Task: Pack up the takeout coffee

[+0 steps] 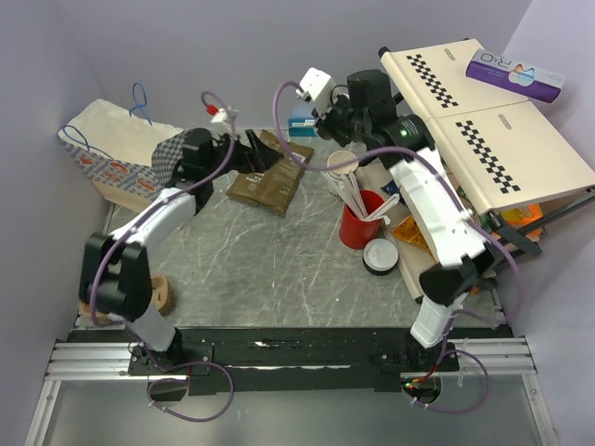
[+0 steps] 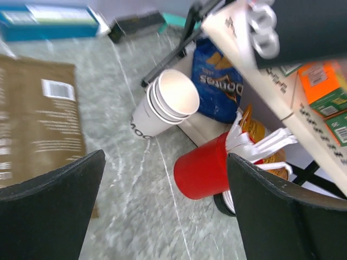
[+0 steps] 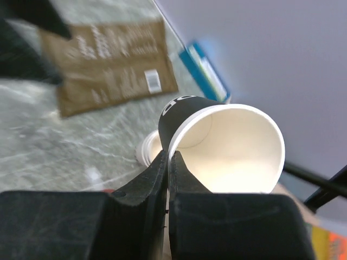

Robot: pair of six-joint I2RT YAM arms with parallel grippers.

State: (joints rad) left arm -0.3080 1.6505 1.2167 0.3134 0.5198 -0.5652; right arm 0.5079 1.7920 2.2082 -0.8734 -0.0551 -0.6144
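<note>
Right jaws pinch a lidless cup (image 3: 233,151), mouth tilted up; left jaws gape empty.

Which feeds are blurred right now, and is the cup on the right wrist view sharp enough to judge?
Top external: sharp except for the moving arms, and evenly lit. Left wrist: brown pouch and blue box smeared, stacked cups and red cup fairly crisp. Right wrist: the paper cup pinched in the right arm's jaws is clear, the pouch behind it soft, the jaws almost black.

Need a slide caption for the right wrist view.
Right gripper pinching a lidless paper cup by its rim; brown packet lying on the table beyond.
</note>
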